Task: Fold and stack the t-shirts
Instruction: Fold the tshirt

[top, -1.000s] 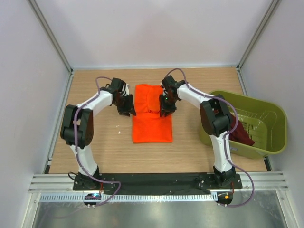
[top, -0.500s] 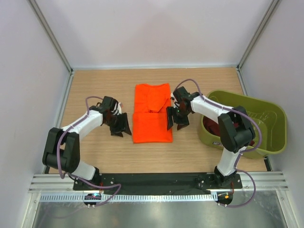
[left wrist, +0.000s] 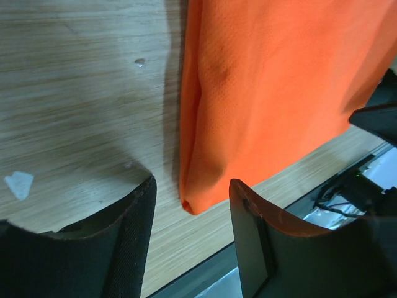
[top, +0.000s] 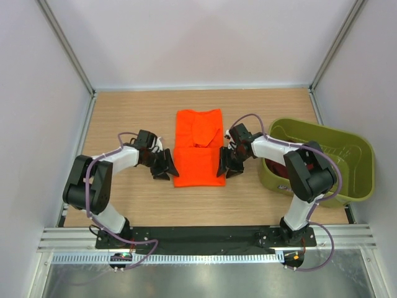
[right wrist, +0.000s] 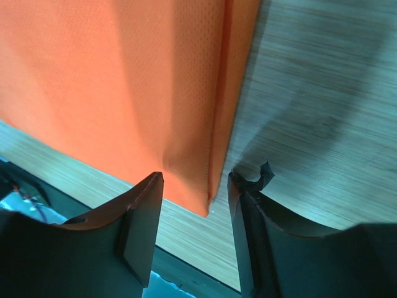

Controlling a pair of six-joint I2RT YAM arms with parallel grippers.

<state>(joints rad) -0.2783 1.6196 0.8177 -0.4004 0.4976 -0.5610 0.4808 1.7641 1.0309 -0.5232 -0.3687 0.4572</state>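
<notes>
One orange t-shirt [top: 198, 149] folded flat, long axis running near-to-far.

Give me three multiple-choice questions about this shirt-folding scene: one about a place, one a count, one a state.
1. The dark maroon cloth shirt lies: A) on the wooden table; B) in the olive-green plastic tub; C) on the bright orange cloth shirt.
2. Shirts on the table: A) one; B) two; C) three.
3. The left gripper and right gripper are: A) open; B) shut on cloth; C) out of view.
Answers: B, maroon shows inside the tub; A, only the orange shirt lies there; A, jaws stand apart in both wrist views.
</notes>
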